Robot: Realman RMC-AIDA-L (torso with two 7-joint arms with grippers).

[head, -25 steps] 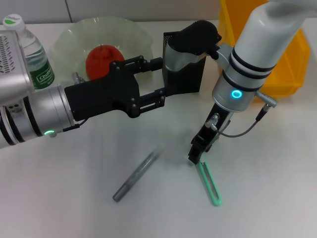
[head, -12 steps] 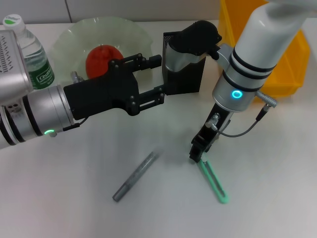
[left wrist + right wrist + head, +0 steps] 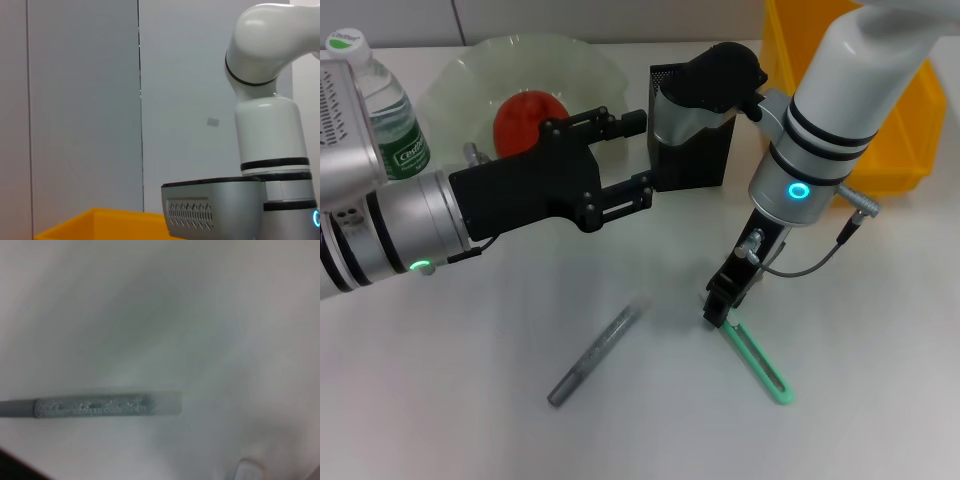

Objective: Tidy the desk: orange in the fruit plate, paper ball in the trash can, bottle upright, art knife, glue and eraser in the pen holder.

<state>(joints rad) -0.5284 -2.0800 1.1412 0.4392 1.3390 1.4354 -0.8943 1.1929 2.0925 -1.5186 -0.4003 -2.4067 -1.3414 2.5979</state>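
While the right tool (image 3: 718,312) pinches the art knife (image 3: 757,362), the glue (image 3: 592,356) lies apart.

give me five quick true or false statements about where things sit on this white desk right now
1. The round reddish-orange fruit lies in the pale-green wavy-rimmed glass bowl. True.
2. The clear plastic water bottle with the green label lies on its side. False: it stands upright at the far left.
3. The slim mint-green plastic knife lies on the desk with one end at the right hand. True.
4. The thin grey stick is inside the black mesh box. False: it lies flat on the desk, nearer the camera.
5. The left hand grips the grey stick. False: it hovers by the mesh box, holding nothing.
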